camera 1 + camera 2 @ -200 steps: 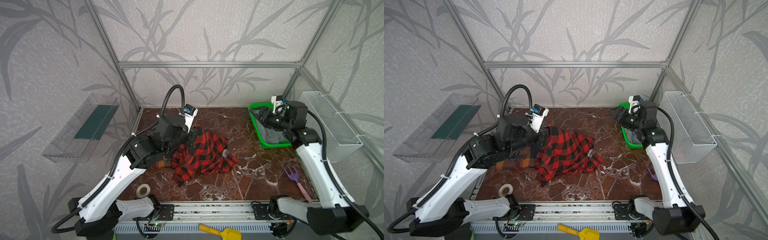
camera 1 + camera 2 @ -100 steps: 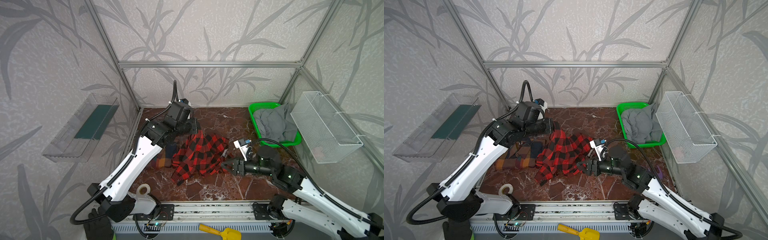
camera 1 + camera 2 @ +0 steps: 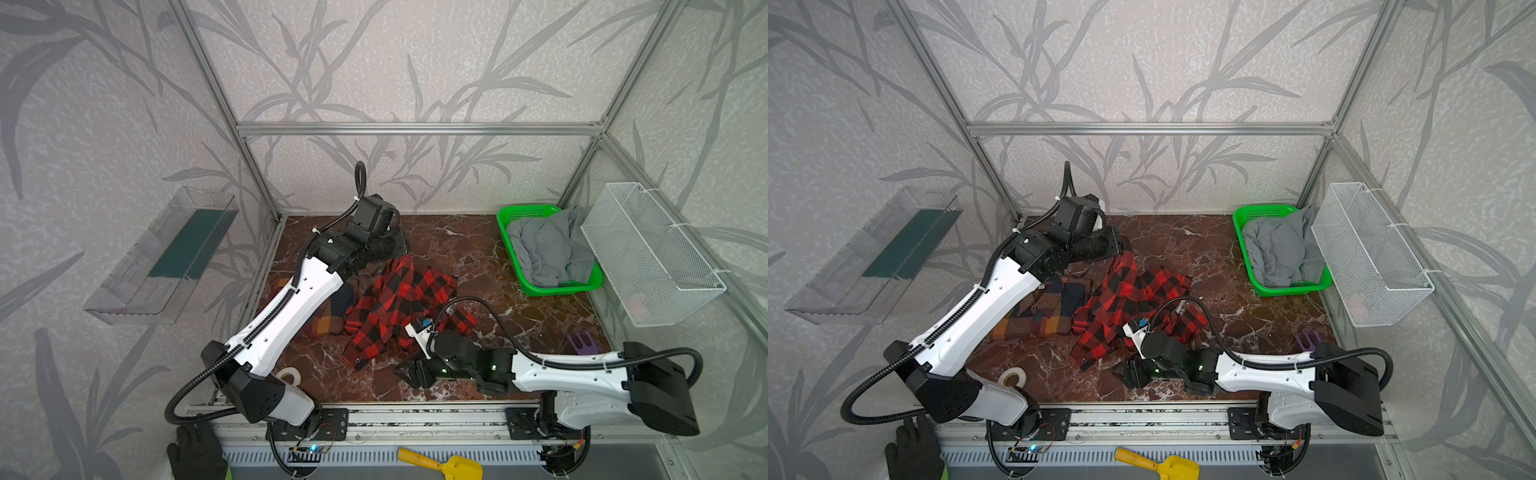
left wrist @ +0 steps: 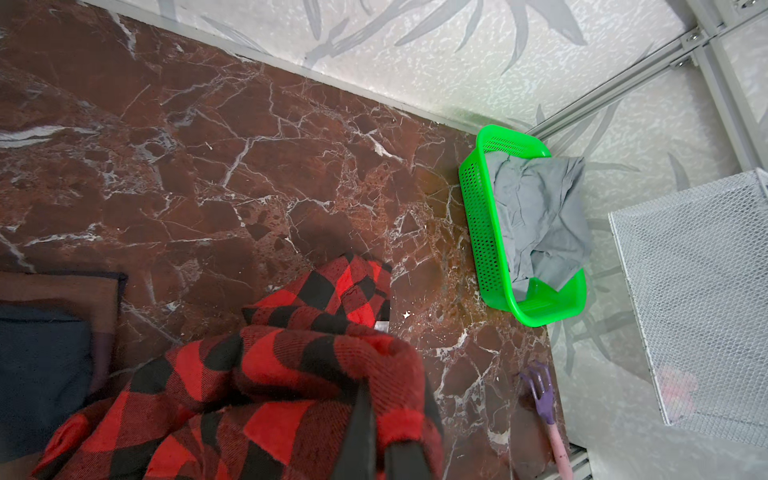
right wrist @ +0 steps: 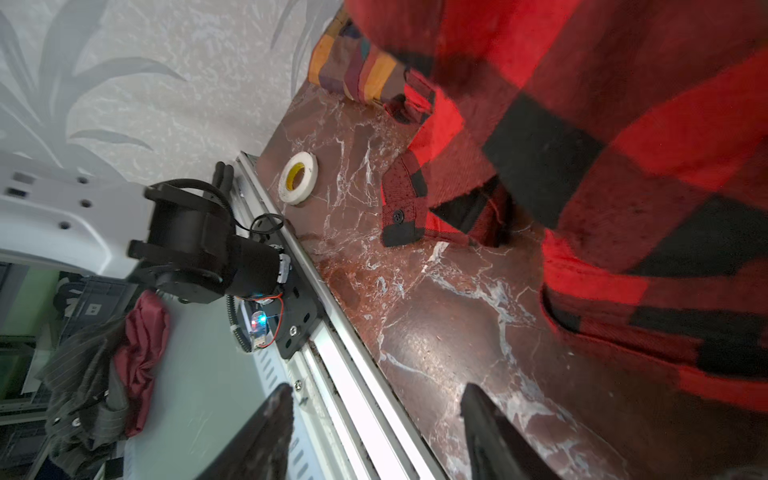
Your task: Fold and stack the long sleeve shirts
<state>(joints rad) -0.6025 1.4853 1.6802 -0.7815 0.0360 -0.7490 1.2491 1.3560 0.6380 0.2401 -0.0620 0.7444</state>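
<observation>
The red-and-black check shirt lies rumpled mid-table. Its far end is pulled up toward the back by my left gripper, which is shut on that cloth. The brown, orange and navy plaid shirt lies folded flat to its left, partly under the left arm. My right gripper hovers low over the front edge of the table, open and empty. It is just in front of the red shirt's cuff and touches no cloth.
A green basket holding grey cloth stands at the back right beside a white wire basket on the wall. A tape roll lies front left and a purple rake front right. A yellow shovel lies below the rail.
My right arm swung from the green basket down to the table's front, by the red shirt's cuff. My left gripper carried its end of the red shirt toward the back.
</observation>
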